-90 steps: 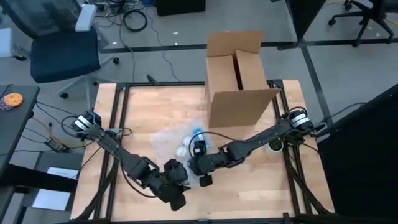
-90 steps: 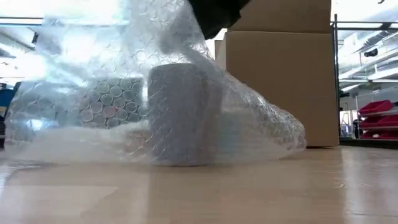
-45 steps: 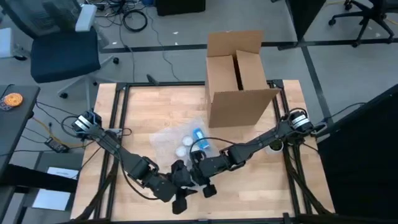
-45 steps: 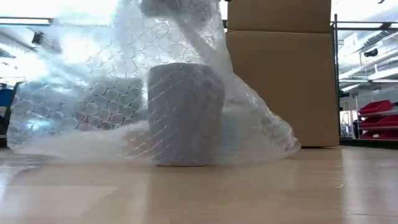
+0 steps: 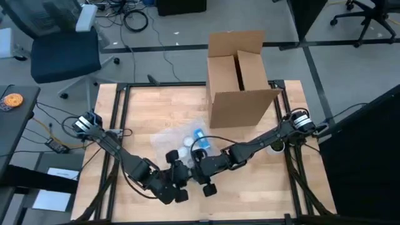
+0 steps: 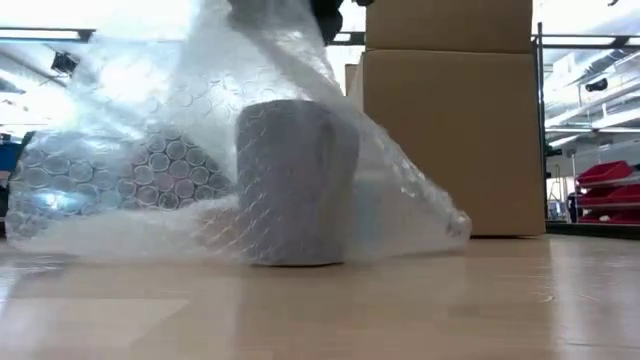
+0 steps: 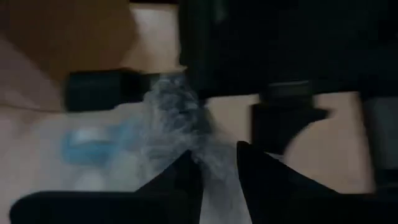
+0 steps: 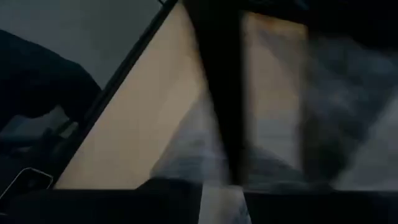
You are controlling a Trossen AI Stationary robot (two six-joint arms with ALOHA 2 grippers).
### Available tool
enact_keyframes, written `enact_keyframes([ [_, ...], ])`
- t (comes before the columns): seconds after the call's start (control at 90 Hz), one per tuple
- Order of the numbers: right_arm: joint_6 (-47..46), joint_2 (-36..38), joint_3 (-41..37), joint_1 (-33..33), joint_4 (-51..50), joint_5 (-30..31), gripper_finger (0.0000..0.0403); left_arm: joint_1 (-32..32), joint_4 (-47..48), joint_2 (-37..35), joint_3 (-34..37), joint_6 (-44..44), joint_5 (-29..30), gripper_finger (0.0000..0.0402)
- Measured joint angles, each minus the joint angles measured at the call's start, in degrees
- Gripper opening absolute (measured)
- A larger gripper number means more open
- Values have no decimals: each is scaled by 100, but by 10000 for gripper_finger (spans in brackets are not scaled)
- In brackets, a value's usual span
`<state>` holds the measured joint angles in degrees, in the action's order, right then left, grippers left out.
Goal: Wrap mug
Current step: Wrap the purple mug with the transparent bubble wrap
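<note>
While bubble wrap (image 6: pixel 150 170) drapes the mug (image 6: pixel 295 180), left claw (image 7: pixel 214 165) pinches it; right claw (image 5: pixel 199 164) unclear.

Both arms meeting over bubble wrap (image 5: pixel 178 140)

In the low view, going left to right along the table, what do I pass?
Bubble wrap spread at the left → the mug standing upright under the wrap → the wrap's trailing edge → the cardboard box farther back → red bins in the room beyond, at the far right.
</note>
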<state>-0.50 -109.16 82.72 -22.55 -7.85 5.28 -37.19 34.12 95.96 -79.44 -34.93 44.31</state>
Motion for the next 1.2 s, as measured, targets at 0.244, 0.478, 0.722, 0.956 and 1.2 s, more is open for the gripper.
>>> enact_keyframes([
  [0.244,-248,2,-2,19,-390,-107,73,139,-4,272,0,187,267,78],
  [0.478,-451,38,25,26,-950,-378,74,287,-134,612,-4,473,301,78],
  [0.722,-727,338,81,-43,-1479,-361,73,455,-133,759,8,509,408,78],
  [0.956,-943,744,100,-140,-1955,-174,73,633,-460,774,354,491,372,78],
  [1.2,-825,914,96,-209,-2078,1265,73,710,-1214,770,710,485,66,78],
])
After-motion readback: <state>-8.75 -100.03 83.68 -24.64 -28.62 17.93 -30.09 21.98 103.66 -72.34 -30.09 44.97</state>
